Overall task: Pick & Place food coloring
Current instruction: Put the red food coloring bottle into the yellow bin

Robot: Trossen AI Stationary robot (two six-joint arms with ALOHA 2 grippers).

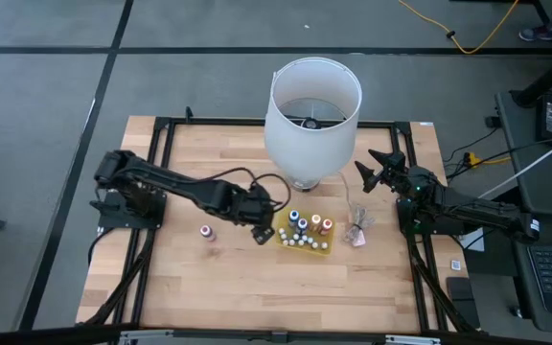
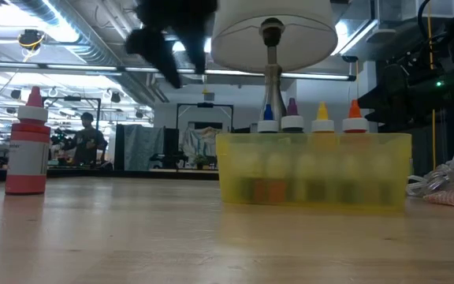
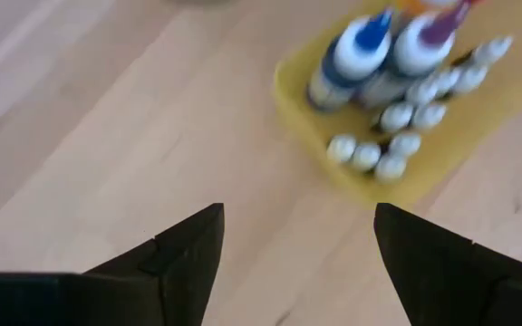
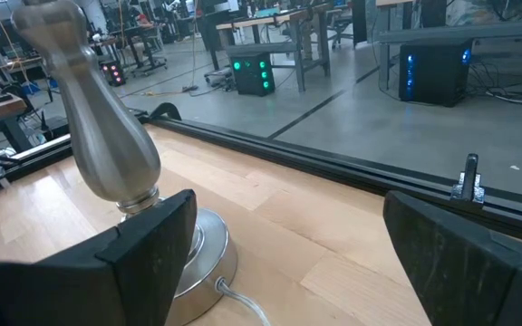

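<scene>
Left gripper [image 1: 264, 233] open and empty just beside the tray [image 1: 326, 250] of bottles [image 1: 303, 228]; right gripper [image 1: 370, 169] open near the lamp [image 1: 312, 115].

One camera looks straight down on the table [image 1: 257, 278]; another sits at tabletop level, close to the tray [image 2: 314, 170]. The right wrist camera faces forward, the left one down, seemingly nearest that tray.

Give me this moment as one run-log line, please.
left gripper: open, empty, beside yellow tray | red-capped bottle: alone on table | right gripper: open, waiting
</scene>
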